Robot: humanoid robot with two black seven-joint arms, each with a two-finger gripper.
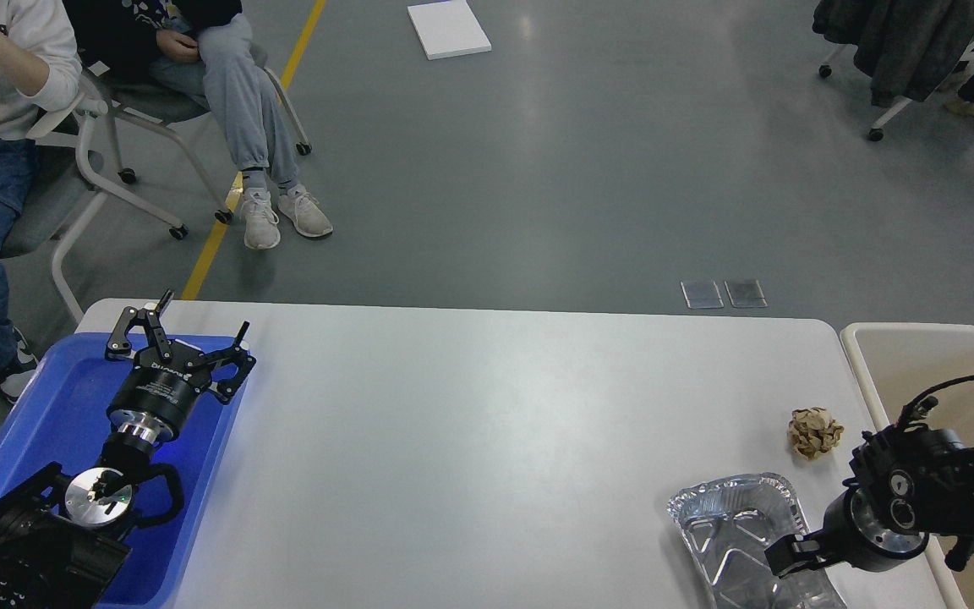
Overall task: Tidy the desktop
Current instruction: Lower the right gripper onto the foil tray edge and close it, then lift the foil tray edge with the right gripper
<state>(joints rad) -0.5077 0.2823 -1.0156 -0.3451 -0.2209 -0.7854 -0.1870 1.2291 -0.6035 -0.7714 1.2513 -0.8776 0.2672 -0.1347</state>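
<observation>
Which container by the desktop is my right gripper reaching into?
The crinkled silver foil tray: the right gripper is over its inside. The blue plastic tray lies under the left gripper; the beige bin stands apart.

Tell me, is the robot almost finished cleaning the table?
Not quite. Most of the desktop looks bare already. The right gripper is at the foil tray, but I cannot tell whether it grips it. Left to do: that tray and the crumpled paper ball beside the beige bin. The left gripper hangs open over the blue tray.

Lab floor [588,169]: yellow line [225,228], wheeled chairs [140,161], seated onlookers [233,101].
</observation>
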